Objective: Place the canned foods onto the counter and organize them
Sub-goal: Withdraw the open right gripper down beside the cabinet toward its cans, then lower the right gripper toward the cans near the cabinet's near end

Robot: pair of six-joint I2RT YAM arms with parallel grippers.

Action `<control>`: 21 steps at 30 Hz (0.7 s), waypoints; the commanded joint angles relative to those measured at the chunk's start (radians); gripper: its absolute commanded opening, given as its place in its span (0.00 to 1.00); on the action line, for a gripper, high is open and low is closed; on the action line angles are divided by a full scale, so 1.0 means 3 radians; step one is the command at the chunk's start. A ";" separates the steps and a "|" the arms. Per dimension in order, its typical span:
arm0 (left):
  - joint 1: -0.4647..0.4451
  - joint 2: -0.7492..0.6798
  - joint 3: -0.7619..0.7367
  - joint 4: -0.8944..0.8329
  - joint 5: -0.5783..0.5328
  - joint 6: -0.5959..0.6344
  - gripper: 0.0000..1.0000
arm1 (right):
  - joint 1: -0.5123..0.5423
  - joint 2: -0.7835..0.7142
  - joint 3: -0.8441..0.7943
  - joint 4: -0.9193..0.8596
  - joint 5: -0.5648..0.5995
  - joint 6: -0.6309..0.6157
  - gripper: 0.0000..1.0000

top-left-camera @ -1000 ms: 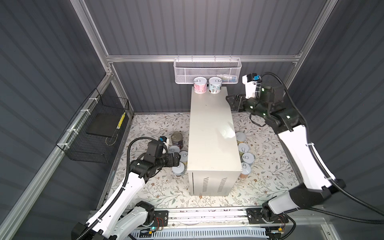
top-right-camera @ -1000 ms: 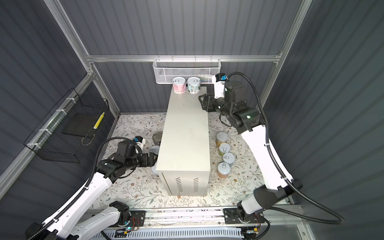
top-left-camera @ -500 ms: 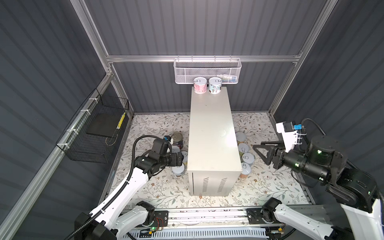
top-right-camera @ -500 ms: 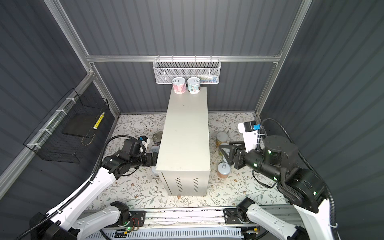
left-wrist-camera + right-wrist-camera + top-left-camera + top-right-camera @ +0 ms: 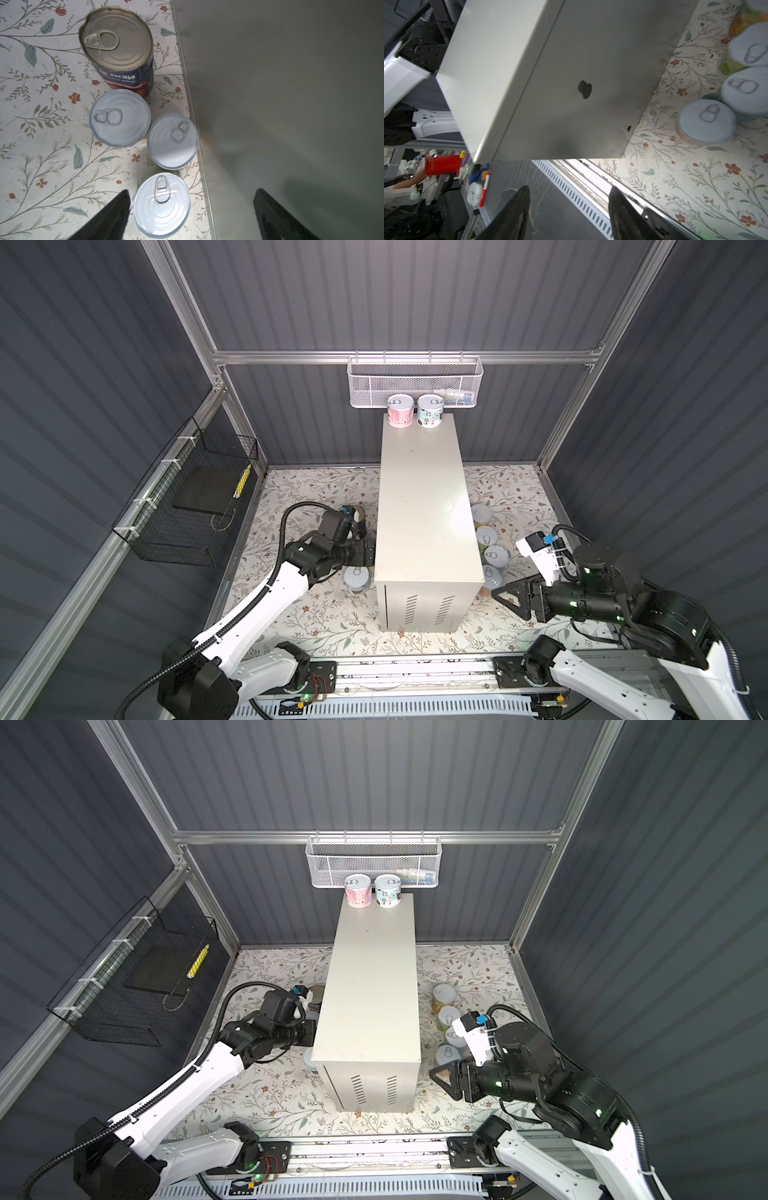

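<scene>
The cream-white counter [image 5: 424, 510] [image 5: 370, 990] stands mid-floor. A pink can [image 5: 400, 411] and a pale blue can [image 5: 430, 411] stand side by side at its far end. On the floor to its left are the dark-blue tomato can [image 5: 118, 45] and three silver-lidded tins; my left gripper [image 5: 192, 192] [image 5: 368, 553] hangs open there, with the nearest tin [image 5: 162, 205] just inside one finger. Several tins [image 5: 487, 536] [image 5: 707, 121] line the counter's right side. My right gripper [image 5: 505, 595] [image 5: 569, 191] is open and empty by the counter's near right corner.
A white mesh basket [image 5: 415, 383] hangs on the back wall just behind the two placed cans. A black wire basket [image 5: 187, 506] hangs on the left wall. The arms' base rail [image 5: 415, 668] runs along the front edge of the floral mat [image 5: 316, 618].
My right arm has swung from the counter's far end back to its near right corner, empty. My left gripper has edged closer to the counter over the left-hand tins.
</scene>
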 commanded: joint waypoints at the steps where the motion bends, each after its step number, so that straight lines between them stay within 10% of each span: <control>1: -0.0017 0.0047 0.0091 0.0038 -0.0043 -0.0038 0.94 | 0.0024 -0.0097 -0.0103 -0.0089 -0.0392 0.0037 0.63; 21: -0.0152 0.0142 0.0071 0.0174 -0.0089 -0.0230 0.93 | 0.0050 -0.0110 -0.0835 0.1180 -0.0477 0.0395 0.63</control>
